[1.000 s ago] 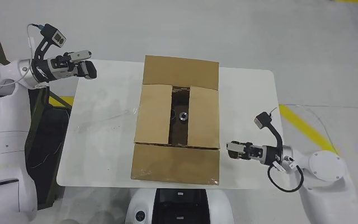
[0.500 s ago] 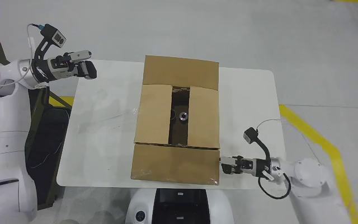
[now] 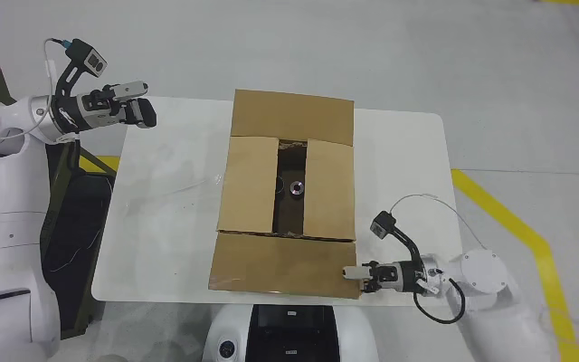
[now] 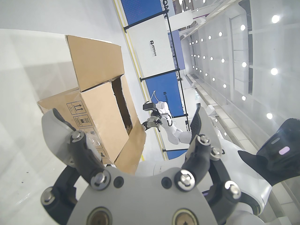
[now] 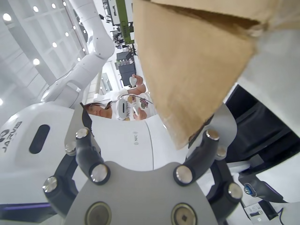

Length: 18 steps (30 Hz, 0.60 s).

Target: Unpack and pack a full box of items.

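Box, just ahead of the right end effector whose released jaws straddle a corner of its near flap, sits on the counter half-open with an item inside, so unpacking looks barely begun; the left end effector hangs released, well apart.

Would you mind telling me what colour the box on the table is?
The box is brown cardboard, clearest in the top view.

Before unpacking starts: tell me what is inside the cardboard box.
The cardboard box shows, through the gap between its side flaps, one small round metallic item in shadow. The flaps cover everything else.
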Each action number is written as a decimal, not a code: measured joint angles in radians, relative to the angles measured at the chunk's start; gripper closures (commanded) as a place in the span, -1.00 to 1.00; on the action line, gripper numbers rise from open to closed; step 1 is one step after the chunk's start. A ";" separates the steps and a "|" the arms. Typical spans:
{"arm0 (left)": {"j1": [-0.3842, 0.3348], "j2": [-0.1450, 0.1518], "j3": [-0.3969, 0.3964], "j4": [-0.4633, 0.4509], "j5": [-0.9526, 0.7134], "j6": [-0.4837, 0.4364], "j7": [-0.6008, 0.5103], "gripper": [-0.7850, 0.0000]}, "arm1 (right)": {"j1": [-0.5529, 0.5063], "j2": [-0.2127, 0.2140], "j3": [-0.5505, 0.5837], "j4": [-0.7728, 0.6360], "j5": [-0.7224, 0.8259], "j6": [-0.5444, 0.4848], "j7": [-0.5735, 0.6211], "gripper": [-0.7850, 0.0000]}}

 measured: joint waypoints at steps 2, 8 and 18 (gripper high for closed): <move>0.000 0.000 0.000 0.000 0.000 0.000 0.000 -1.00 | 0.020 0.002 0.002 0.017 0.059 0.014 0.030 -1.00; 0.000 0.000 0.000 0.000 0.000 0.000 0.000 -1.00 | 0.054 0.007 0.009 0.019 0.150 0.023 0.057 -1.00; 0.000 0.000 0.000 0.000 0.000 0.000 0.000 -1.00 | 0.097 0.012 0.035 0.003 0.169 -0.029 -0.053 -1.00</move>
